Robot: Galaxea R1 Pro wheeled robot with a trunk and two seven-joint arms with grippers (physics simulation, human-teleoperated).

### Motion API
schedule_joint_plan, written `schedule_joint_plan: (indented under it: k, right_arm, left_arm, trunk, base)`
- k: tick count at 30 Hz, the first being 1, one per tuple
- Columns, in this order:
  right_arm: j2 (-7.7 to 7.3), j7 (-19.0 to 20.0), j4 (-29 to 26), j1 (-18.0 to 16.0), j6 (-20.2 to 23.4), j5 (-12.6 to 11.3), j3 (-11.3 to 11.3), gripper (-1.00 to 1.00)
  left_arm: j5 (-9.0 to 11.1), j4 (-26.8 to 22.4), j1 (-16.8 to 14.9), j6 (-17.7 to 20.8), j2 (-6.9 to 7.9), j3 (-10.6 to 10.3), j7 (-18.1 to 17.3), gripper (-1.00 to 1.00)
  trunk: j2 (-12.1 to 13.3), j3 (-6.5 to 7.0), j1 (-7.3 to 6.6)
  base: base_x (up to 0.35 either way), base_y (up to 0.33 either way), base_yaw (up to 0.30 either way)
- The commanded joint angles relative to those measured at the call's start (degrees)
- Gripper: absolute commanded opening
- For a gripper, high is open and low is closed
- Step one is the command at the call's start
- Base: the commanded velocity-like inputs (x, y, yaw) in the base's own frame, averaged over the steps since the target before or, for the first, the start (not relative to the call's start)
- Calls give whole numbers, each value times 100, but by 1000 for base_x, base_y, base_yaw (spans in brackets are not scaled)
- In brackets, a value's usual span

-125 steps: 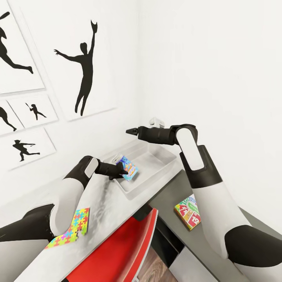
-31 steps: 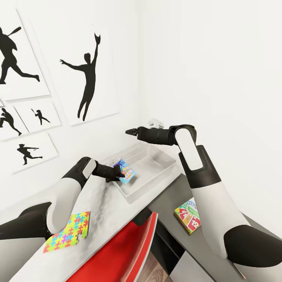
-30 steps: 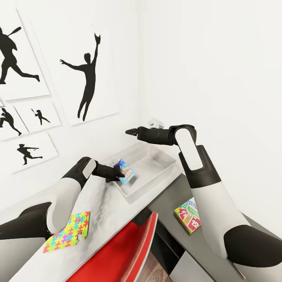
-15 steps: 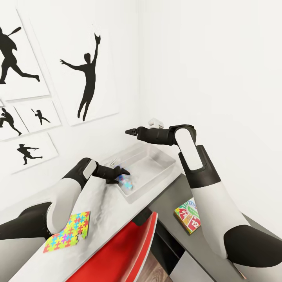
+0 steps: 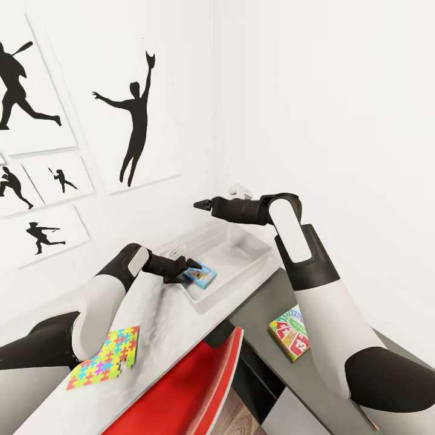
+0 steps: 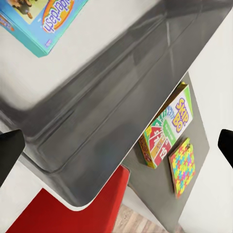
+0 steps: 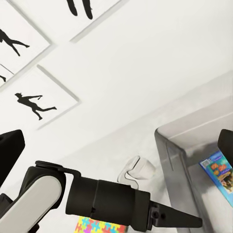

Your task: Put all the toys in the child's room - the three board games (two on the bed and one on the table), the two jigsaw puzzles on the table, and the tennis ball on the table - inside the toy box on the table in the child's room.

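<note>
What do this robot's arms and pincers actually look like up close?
Both arms are smooth white shells joined by matte black segments. The left gripper and right gripper are slim, black and tapered, each ending in two dark fingers. No cables or markings are visible.

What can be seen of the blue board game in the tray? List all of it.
The blue board game is a small flat rectangular box with a bright cartoon cover, white-and-purple lettering on an orange oval and turquoise sides, cardboard by its look. It lies flat, cover up, on the floor of the toy box, near the end closest to the left gripper. The gripper's open jaws sit just beside it; whether they touch it cannot be told.
</note>
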Motion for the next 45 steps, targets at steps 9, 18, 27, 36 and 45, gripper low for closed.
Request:
schedule_joint_plan:
  k: [9,18,27,36,45]
  right_arm:
    - [0,-60,-1,-6,15,-57,3,100]
    - [-5,-60,7,-7,15,-57,1,100]
    - [-8,-60,8,-5,15,-57,-6,100]
    - [-8,-60,8,-6,15,-57,-6,100]
    - [-8,-60,8,-7,15,-57,-6,100]
  left_arm:
    - [4,-5,-5,35,-3,24,11,100]
    - [20,-15,-5,35,6,26,-6,100]
    - [59,-52,-5,35,35,63,-66,100]
    - [64,-73,-5,35,49,83,-334,100]
    - [64,-125,-5,35,101,84,-618,100]
  trunk:
    - [-12,-12,4]
    - [-12,-12,4]
    - [-12,-12,4]
    - [-12,11,4]
    - [-12,86,4]
  base:
    - [0,0,0]
    - [0,0,0]
    - [0,0,0]
    - [-77,27,0]
    - [-149,77,0]
